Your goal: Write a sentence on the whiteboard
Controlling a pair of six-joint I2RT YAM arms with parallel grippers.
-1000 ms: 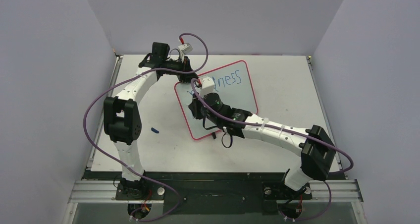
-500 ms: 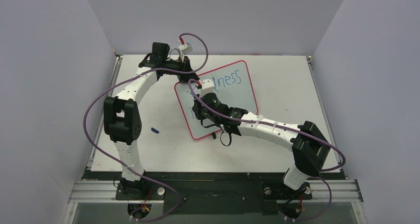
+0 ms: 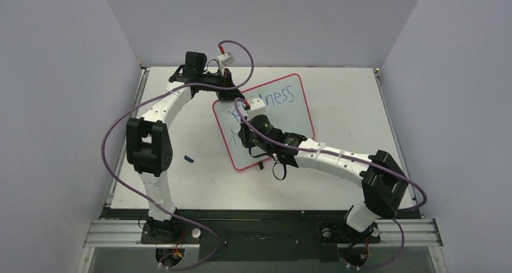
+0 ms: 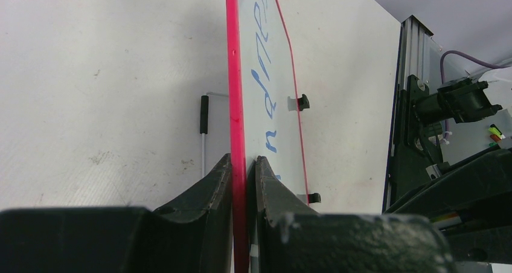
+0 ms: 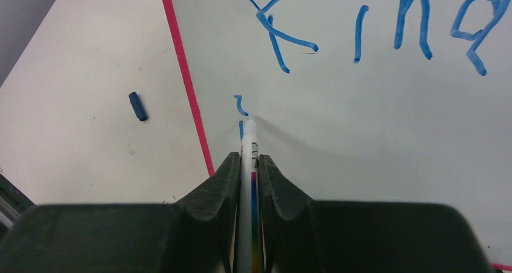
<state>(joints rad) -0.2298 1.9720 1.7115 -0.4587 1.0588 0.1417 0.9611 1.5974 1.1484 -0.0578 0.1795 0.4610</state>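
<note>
Right claw shifted slightly w/ marker, tip nr whiteboard edge.

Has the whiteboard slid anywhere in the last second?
No. The whiteboard lies where it did relative to the blue cap; left fingers grip its rim.

Glossy, smooth whiteboard, red plastic rim; matt, scuffed table; glossy plastic marker.
</note>
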